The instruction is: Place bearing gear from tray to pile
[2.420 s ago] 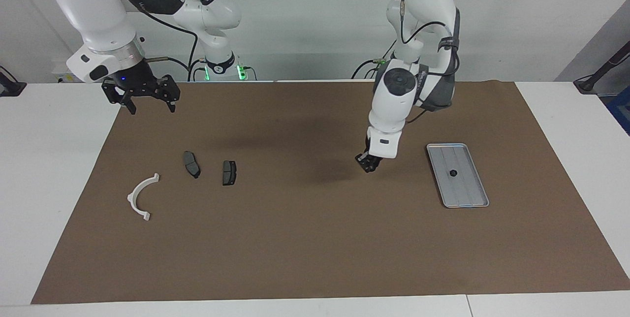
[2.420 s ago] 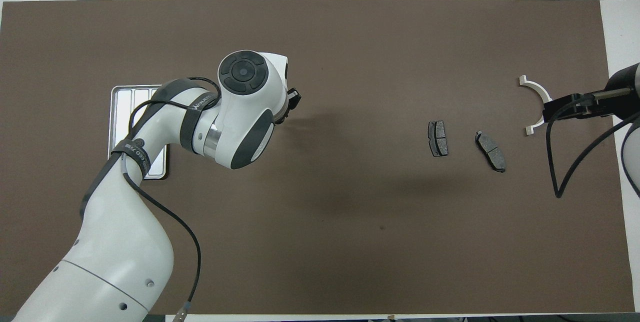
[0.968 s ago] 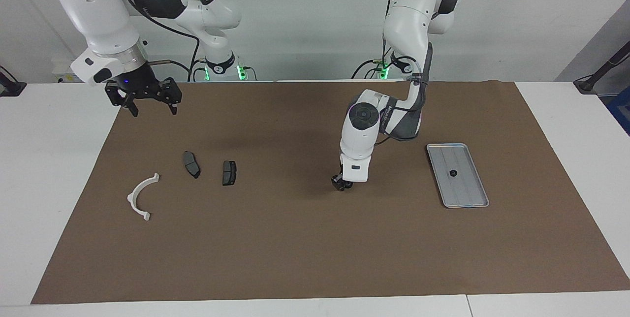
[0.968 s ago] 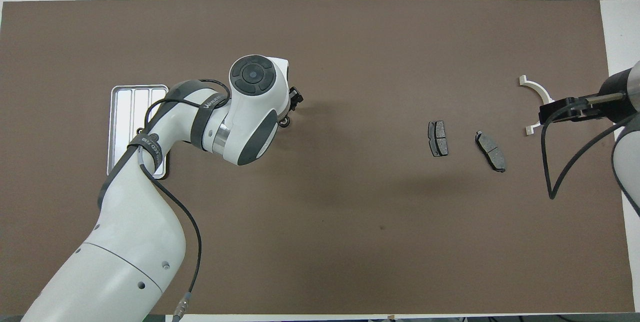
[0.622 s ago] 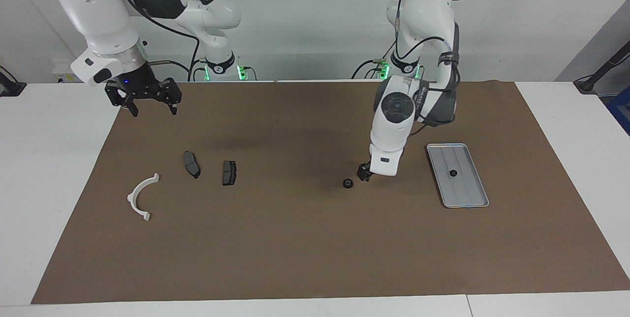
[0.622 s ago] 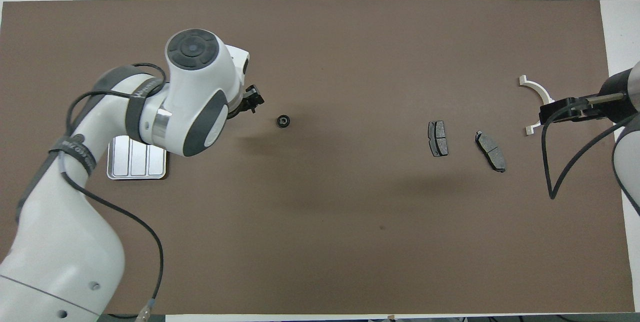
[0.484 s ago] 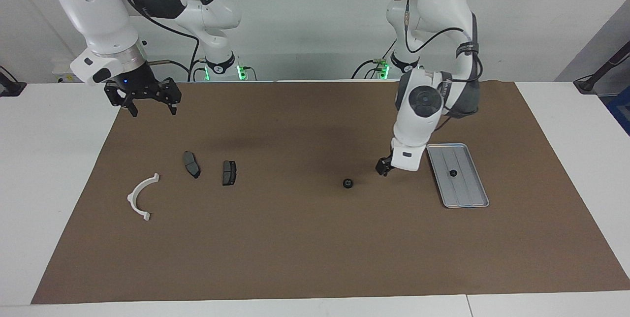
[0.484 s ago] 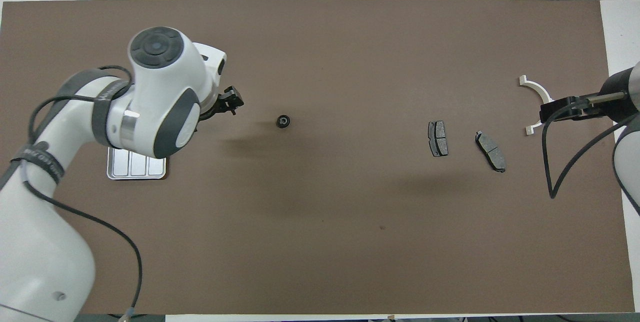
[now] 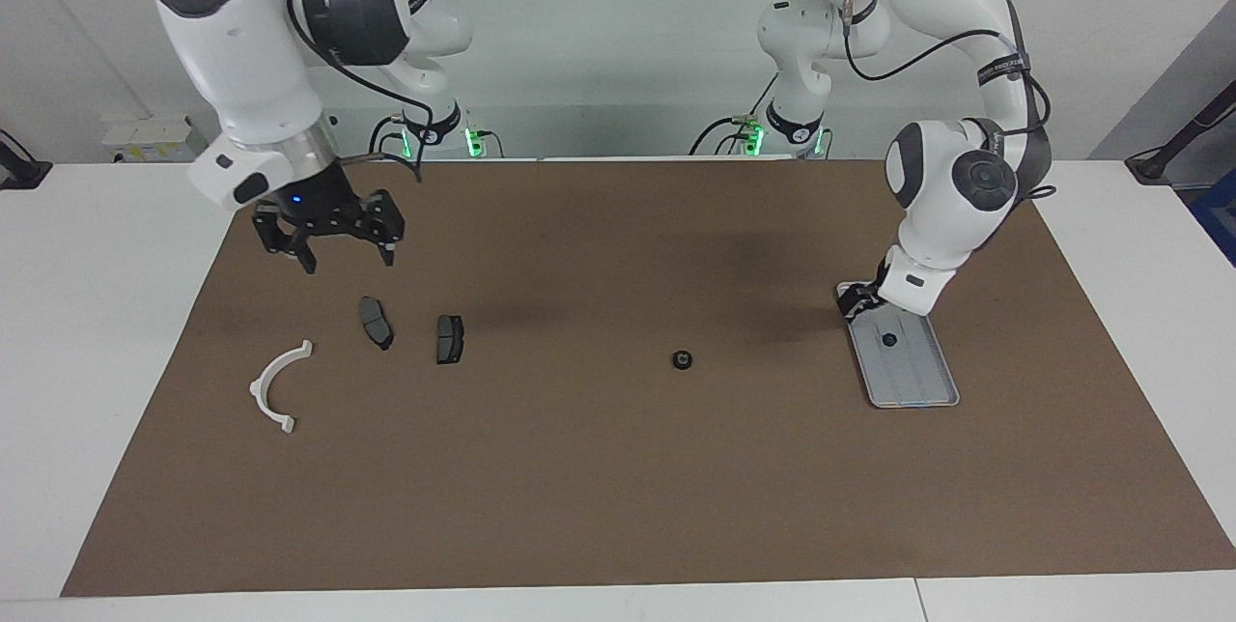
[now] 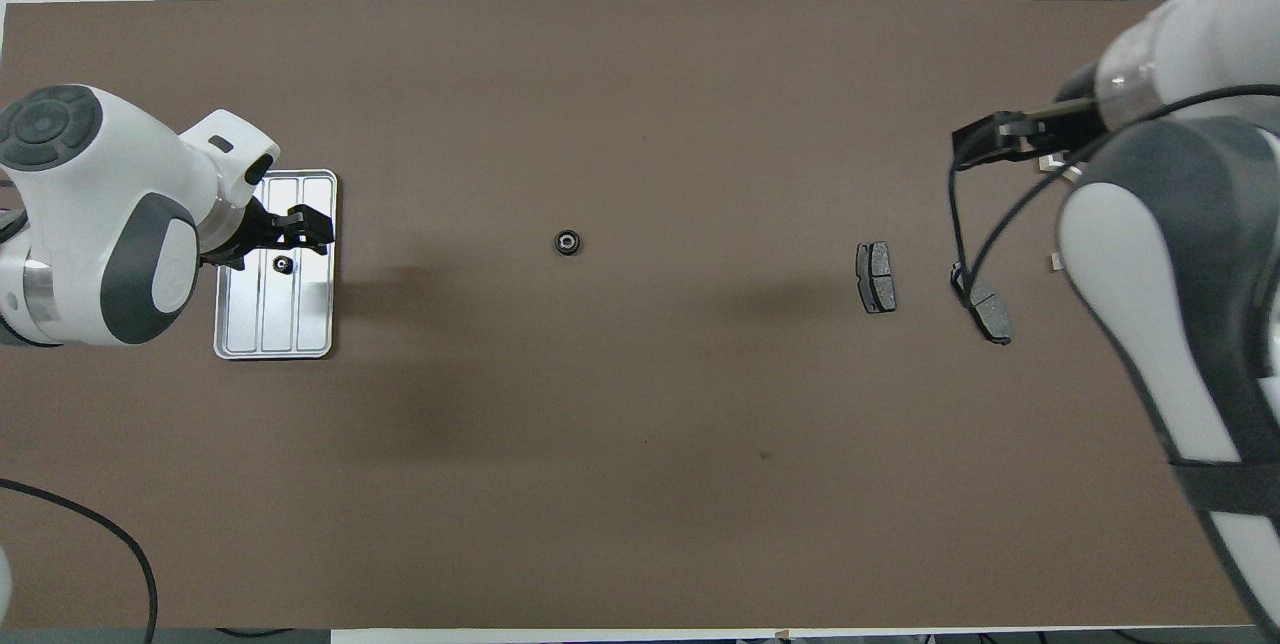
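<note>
The silver tray (image 9: 917, 381) (image 10: 260, 324) lies toward the left arm's end of the mat, with one small black bearing gear (image 9: 889, 339) (image 10: 283, 265) on it. A second bearing gear (image 9: 683, 359) (image 10: 567, 242) rests on the bare mat between tray and pile. The pile is a white half-ring bracket (image 9: 278, 385) and two dark pads (image 9: 376, 323) (image 9: 449, 339). My left gripper (image 9: 856, 301) (image 10: 310, 231) hangs open and empty over the tray. My right gripper (image 9: 348, 258) is open in the air high over the mat.
A brown mat (image 9: 618, 487) covers most of the white table (image 9: 97, 361). In the overhead view the right arm (image 10: 1170, 254) covers nearly all of the bracket. The pads (image 10: 876, 276) (image 10: 982, 302) show beside it.
The left gripper set a bearing gear on the mat, let go, and swung back over the tray. The right arm moved a little farther in over the mat.
</note>
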`<state>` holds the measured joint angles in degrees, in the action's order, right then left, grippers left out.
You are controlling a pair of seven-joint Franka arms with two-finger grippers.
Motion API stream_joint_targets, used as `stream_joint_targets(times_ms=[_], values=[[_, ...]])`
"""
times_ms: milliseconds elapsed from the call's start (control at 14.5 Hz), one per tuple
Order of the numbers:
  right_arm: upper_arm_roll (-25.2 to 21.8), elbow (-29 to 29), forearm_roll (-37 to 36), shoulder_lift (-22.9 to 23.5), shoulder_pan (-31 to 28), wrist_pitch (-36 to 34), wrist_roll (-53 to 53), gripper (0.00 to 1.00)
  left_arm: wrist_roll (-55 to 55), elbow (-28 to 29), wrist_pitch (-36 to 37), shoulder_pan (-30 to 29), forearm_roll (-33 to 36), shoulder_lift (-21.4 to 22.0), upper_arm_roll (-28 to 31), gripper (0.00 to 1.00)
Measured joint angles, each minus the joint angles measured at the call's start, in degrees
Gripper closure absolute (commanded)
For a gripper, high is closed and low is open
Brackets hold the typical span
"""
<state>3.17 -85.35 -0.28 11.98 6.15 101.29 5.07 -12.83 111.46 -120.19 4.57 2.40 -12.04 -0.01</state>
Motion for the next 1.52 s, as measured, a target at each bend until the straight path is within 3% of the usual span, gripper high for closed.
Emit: stream_joint_targets(times_ms=[69, 207, 415, 899, 1175, 1521], values=[[0.06, 2.92, -0.63, 3.38, 3.33, -0.01, 3.94, 0.0, 0.89, 0.98, -2.28, -1.04, 0.0, 0.0, -0.02, 0.19], [0.25, 6.88, -2.68, 8.8, 10.14, 0.25, 11.98, 0.0, 1.99, 3.23, -6.02, -2.22, 0.0, 0.0, -0.04, 0.29], [0.28, 8.9, -3.87, 13.77, 19.99, 2.76, 25.32, 0.0, 3.18, 5.5, -8.82, -3.45, 0.0, -0.01, -0.1, 0.46], [0.07, 11.21, -3.93, 22.45, 28.33, 10.87, 36.45, 0.0, 3.22, 6.52, -12.37, -3.62, -0.02, -0.94, -0.18, 0.48], [-0.06, 13.72, -3.93, 27.33, 28.94, 14.81, 37.32, 0.0, 3.22, 6.79, -13.54, -3.67, -0.03, -1.76, -0.18, 0.48], [-0.31, 14.15, -3.83, 29.02, 27.69, 15.94, 37.33, 0.0, 3.22, 7.27, -14.65, -3.95, -0.03, -2.31, -0.18, 0.48]])
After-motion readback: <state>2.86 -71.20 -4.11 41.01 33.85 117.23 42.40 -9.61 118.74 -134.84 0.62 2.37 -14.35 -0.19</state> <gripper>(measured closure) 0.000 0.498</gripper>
